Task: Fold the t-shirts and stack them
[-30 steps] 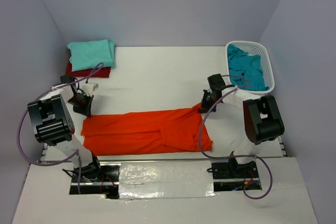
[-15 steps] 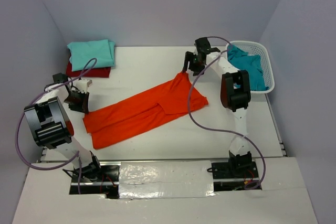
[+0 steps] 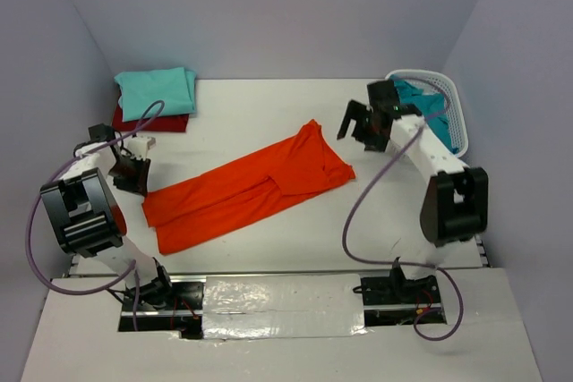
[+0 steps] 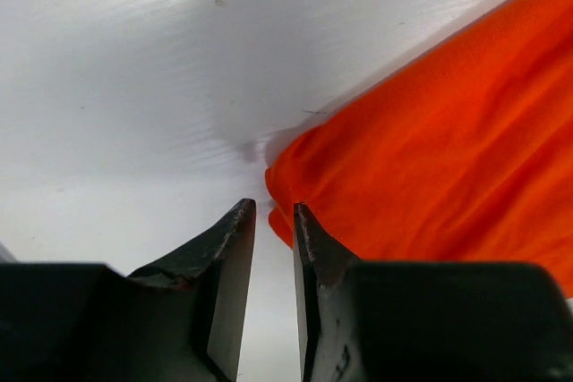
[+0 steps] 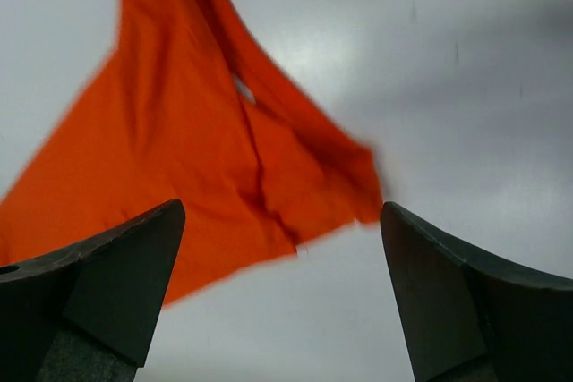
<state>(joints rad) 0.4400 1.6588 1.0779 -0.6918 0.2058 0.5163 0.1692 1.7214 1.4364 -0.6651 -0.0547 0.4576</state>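
The bright orange t-shirt [image 3: 251, 187] lies folded lengthwise in a long strip, slanting across the table from front left to back right. My left gripper [image 3: 134, 182] hovers at its left corner. In the left wrist view its jaws [image 4: 273, 214] stand a narrow gap apart with nothing between them, and the orange cloth [image 4: 430, 149] lies just past the tips. My right gripper [image 3: 361, 131] is open wide above the table, right of the shirt's far end [image 5: 206, 158], holding nothing. A mint t-shirt [image 3: 157, 91] rests folded on a dark red one [image 3: 148, 122] at the back left. A teal t-shirt [image 3: 428, 118] fills the basket.
The white mesh basket [image 3: 450, 89] stands at the back right corner, close behind my right arm. Grey walls close in the table on three sides. A foil-taped strip [image 3: 277, 297] runs along the front between the arm bases.
The right gripper swung the shirt's right end to the back, let go and moved right, opening wide. The left gripper has parted off the left corner. The shirt now lies slanted.
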